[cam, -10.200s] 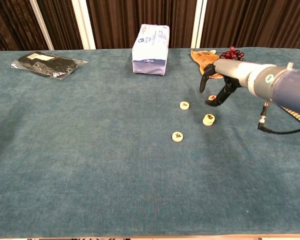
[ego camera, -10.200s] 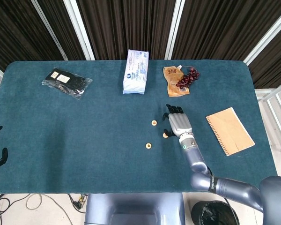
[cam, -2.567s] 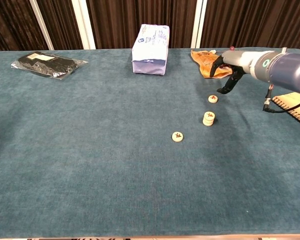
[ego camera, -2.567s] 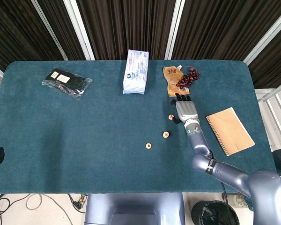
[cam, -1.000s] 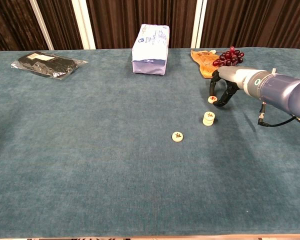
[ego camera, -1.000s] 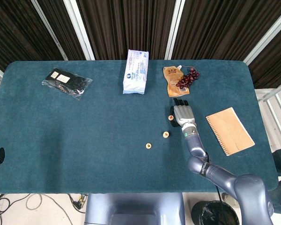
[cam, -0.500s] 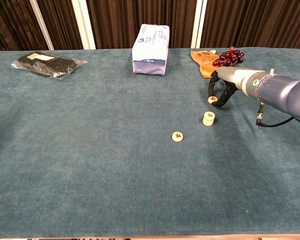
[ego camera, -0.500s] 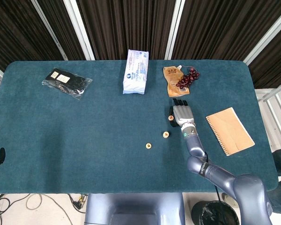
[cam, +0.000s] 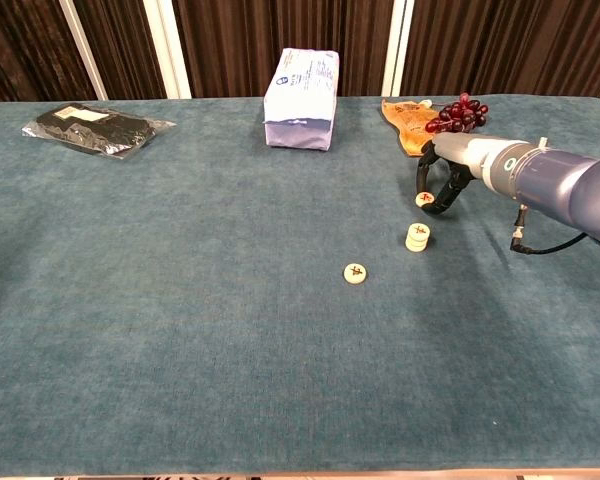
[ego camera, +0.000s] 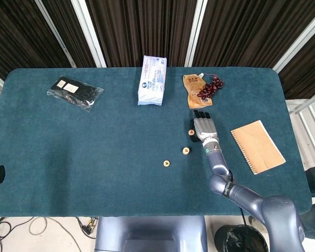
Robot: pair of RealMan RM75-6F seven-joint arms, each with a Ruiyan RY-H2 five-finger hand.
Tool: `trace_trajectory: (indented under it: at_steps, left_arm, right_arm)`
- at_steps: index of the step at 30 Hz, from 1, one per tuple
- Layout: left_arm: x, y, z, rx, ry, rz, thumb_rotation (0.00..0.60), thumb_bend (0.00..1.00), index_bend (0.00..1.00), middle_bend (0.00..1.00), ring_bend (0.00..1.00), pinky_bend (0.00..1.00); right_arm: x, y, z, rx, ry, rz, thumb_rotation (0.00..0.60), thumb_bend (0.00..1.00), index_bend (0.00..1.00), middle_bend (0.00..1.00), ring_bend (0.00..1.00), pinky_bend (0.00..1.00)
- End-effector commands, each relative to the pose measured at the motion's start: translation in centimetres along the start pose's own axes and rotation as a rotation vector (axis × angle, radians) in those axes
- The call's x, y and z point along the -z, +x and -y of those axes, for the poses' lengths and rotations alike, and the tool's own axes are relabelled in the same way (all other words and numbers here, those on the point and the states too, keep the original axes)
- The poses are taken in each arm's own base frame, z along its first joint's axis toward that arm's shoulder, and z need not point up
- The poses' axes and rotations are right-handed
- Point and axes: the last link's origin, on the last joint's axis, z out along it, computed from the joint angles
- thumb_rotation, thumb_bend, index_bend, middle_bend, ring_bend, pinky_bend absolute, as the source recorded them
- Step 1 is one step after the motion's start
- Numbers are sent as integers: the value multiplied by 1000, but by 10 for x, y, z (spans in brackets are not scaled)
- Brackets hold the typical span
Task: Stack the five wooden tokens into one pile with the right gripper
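On the desk [ego camera: 52,157], a single token [cam: 355,272] lies nearest, with the token stack [cam: 417,237] to its right and slightly farther. Beyond the stack lies another token [cam: 425,199], with the right robot hand [cam: 442,185] arched over it. At the far edge, from left to right, lie a flat packet [ego camera: 74,92], a wipes pack [ego camera: 151,80], a pouch [ego camera: 195,90] and a grape bunch [ego camera: 211,86]. A notebook [ego camera: 257,146] lies right of the robot hand.
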Motion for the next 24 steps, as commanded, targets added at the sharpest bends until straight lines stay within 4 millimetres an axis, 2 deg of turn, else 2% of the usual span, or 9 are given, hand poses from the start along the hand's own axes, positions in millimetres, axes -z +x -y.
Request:
trace_trajectory:
  at_steps: [1, 6, 13, 19, 24]
  left_arm:
    - [0, 0, 0, -1, 0, 0, 600, 483, 149, 0, 0, 0]
    - [0, 0, 0, 0, -1, 1, 600, 482, 149, 0, 0, 0]
    - [0, -1, -2, 1, -7, 4, 600, 482, 149, 0, 0, 0]
    - [0, -1, -3, 1, -10, 4, 600, 483, 149, 0, 0, 0]
    - [0, -1, -3, 1, -10, 4, 600, 483, 149, 0, 0, 0]
  right_arm:
    - [1, 6, 1, -2, 10, -9, 600, 418, 553, 0, 0, 0]
    - [9, 24, 5, -10, 47, -17, 600, 417, 559, 0, 0, 0]
    - [46, 44, 16, 22, 138, -5, 600, 417, 559, 0, 0, 0]
    - [76, 39, 26, 36, 192, 30, 600, 417, 559, 0, 0, 0]
    - [86, 27, 33, 56, 226, 35, 600, 417, 559, 0, 0, 0]
